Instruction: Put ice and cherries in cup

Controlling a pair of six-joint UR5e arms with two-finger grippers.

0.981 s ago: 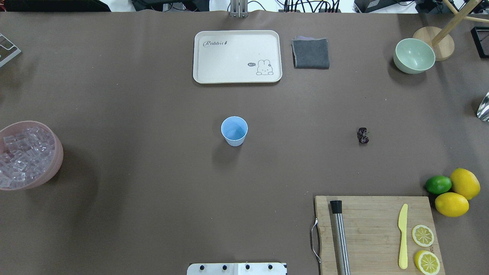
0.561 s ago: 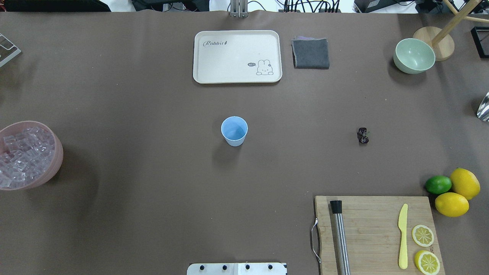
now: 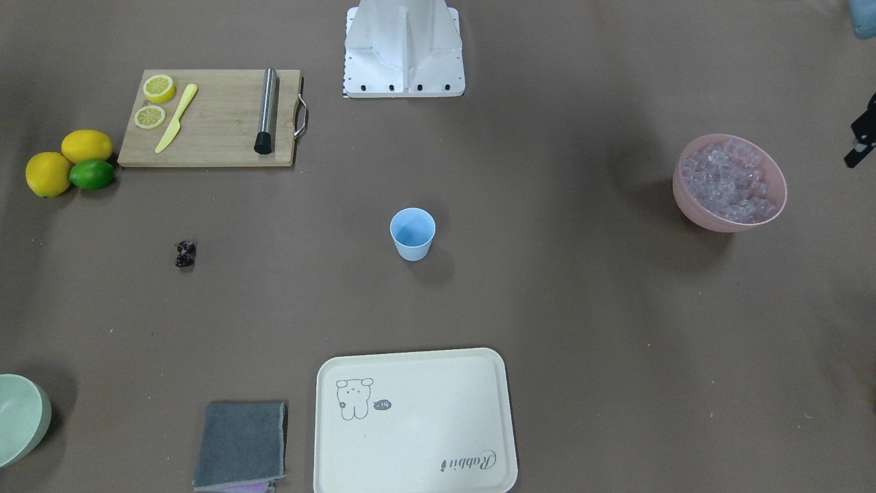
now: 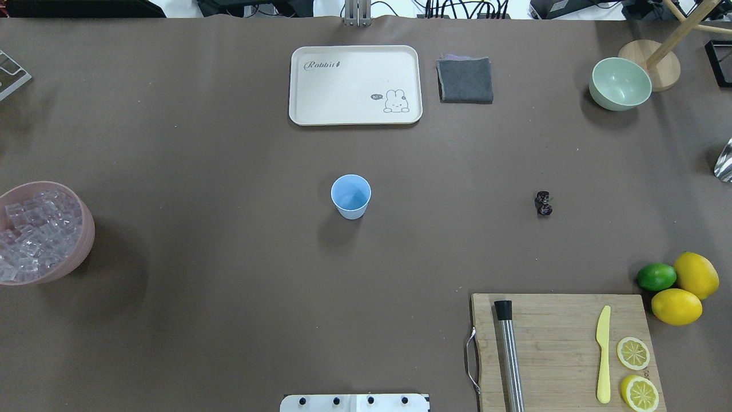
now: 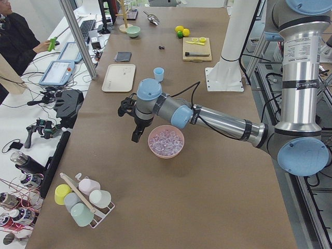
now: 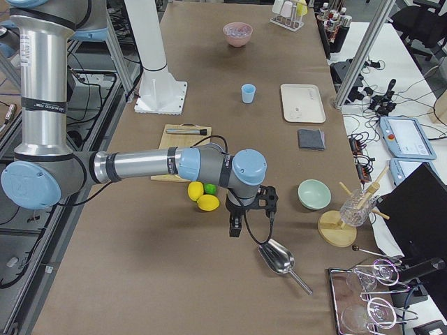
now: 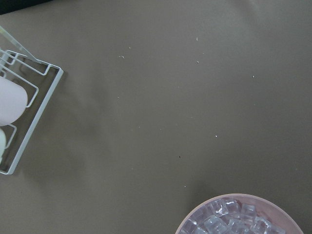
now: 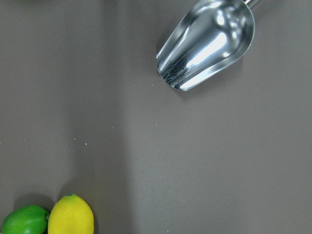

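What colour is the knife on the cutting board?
Pale yellow; the knife shows best in the overhead view.

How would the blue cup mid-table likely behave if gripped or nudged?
The cup looks like thin, empty plastic, so it is probably light and easily slid. It stands upright on a base narrower than its rim, so a push near the rim might tip it. Its smooth tapered wall may slip in a squeeze.

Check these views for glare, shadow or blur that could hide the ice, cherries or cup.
Right wrist view: strong glare on the metal scoop. Overhead view: the cup casts a soft shadow toward the robot; the cherries read only as a dark blob. Left wrist view: the ice is cropped at the bottom edge.
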